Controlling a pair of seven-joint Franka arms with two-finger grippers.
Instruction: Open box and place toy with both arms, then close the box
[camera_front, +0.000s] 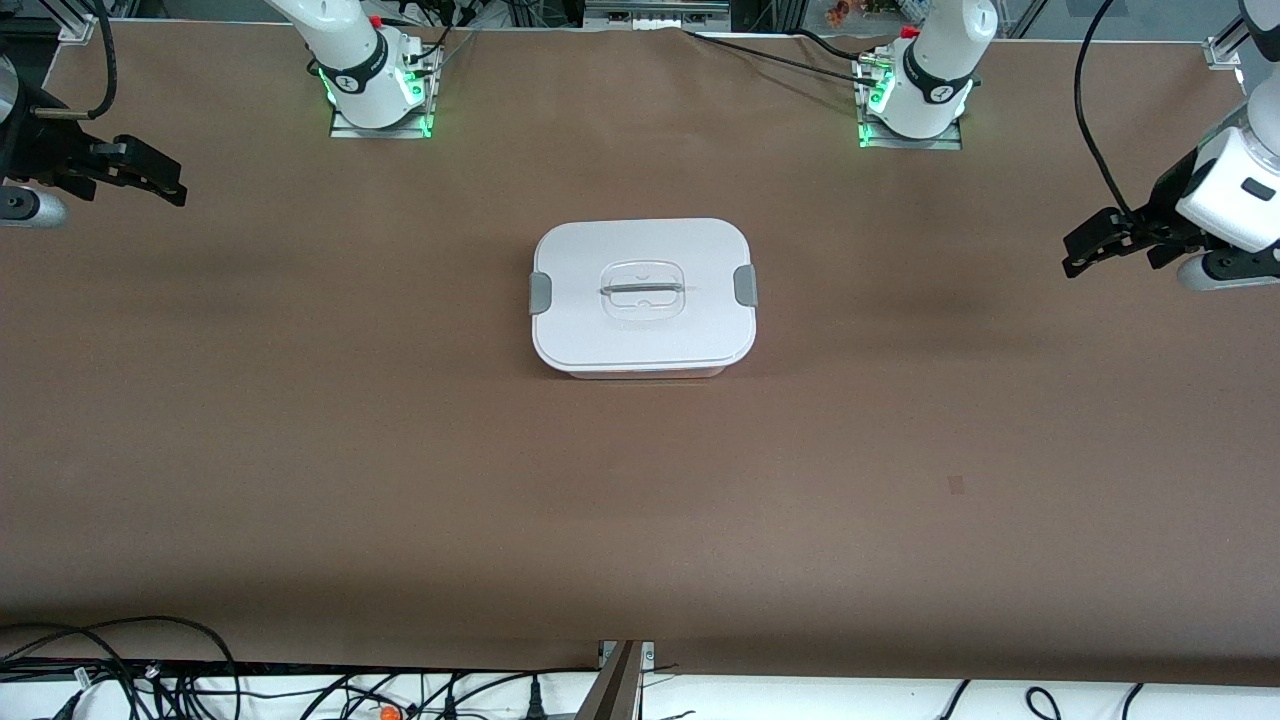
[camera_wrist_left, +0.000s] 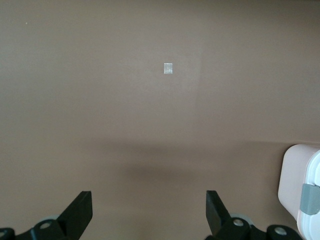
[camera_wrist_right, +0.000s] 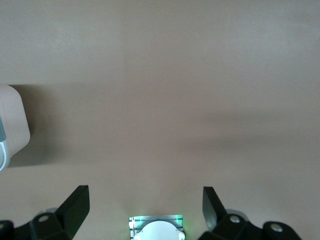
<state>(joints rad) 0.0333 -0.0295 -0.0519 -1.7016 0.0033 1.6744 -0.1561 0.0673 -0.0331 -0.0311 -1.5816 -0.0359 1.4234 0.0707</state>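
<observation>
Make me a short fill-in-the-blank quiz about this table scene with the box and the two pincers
1. The lid on the box is ____.
2. Both the left pincer and the right pincer are ____.
3. The grey clips sit on the lid's two ____ sides.
4. The box rests on a ____ table.

Missing words: closed; open; short; brown

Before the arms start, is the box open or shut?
Shut: the white lid lies flat on the box, grey clips at both ends.
</observation>
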